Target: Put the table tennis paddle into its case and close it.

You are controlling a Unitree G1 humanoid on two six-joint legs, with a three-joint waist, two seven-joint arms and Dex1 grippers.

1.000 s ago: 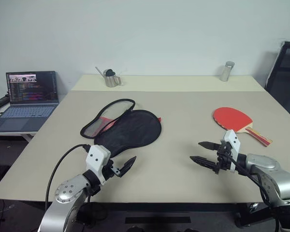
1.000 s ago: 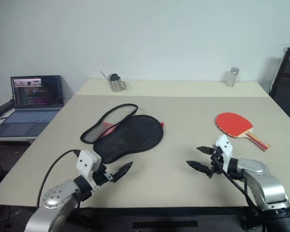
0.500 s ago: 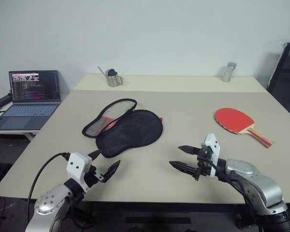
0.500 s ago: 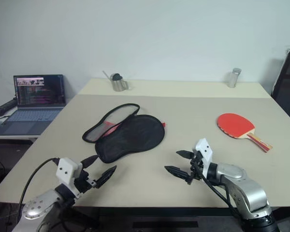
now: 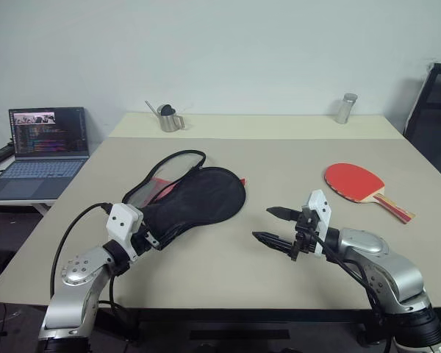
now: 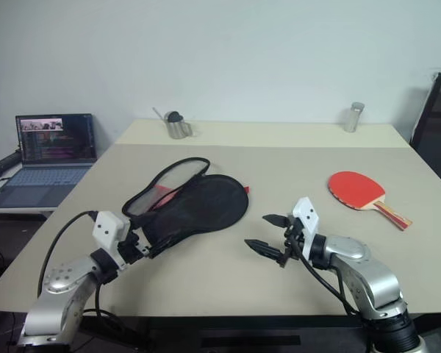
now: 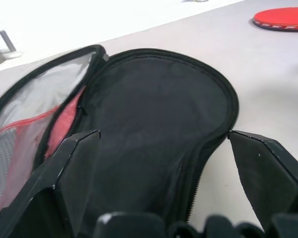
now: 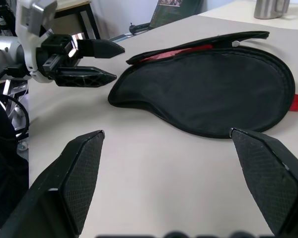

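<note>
Since the frame 1 second back, the right gripper (image 5: 278, 226) has swung inward toward the middle of the table (image 5: 279, 158), and the left gripper (image 5: 164, 234) has come forward to the narrow handle end of the case (image 5: 195, 197). Both grippers stand spread wide and hold nothing.

Nearest the left gripper, the case's black neck lies right at the fingertips, between the 2 fingers in the left wrist view; whether they touch it I cannot tell. The case lies flat, its zip open, the black side uppermost and a mesh-and-red flap (image 5: 159, 179) folded out just beyond that gripper.

The right gripper points at the case across bare table, apart from it. The table tennis paddle (image 5: 360, 184) lies well behind and outboard of this gripper, red face up, handle toward the table's right edge, untouched.

As I judge it, nothing of the task is done: the paddle must be fetched, slid in, and the case zipped.

Farther off stand a small metal jug (image 5: 167, 118) and a metal cup (image 5: 345, 108); a laptop (image 5: 44, 143) sits beyond the left gripper's side.
</note>
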